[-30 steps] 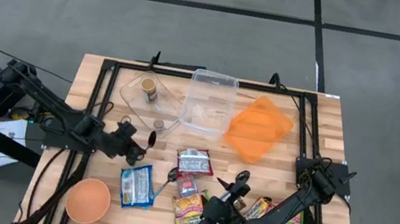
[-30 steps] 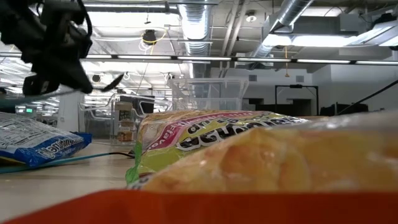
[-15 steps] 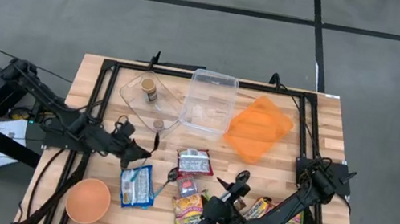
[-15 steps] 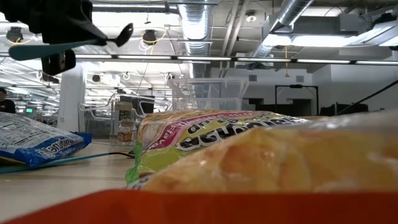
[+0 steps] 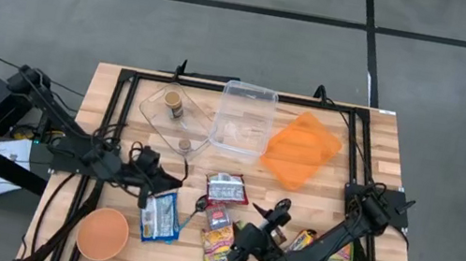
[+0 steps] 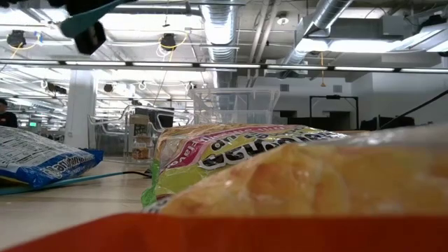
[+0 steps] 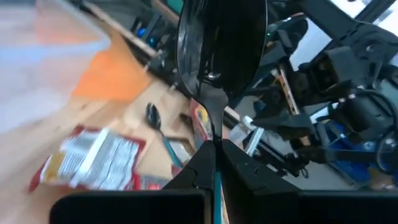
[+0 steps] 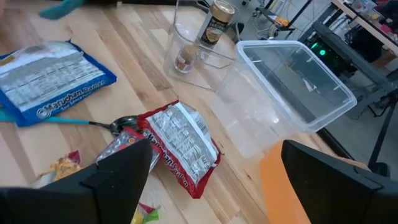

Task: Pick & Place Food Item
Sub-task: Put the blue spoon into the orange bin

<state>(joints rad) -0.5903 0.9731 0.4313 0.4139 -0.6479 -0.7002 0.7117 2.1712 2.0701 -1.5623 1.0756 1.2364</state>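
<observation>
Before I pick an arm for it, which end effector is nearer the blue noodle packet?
Left. The left end effector, shut on a black spoon, hovers just above the blue noodle packet; the open right end effector sits farther off, beyond the red packet.

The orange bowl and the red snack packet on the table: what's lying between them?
In the high view, the blue noodle packet lies between the orange bowl and the red snack packet, with a spoon just to the right of it.
</observation>
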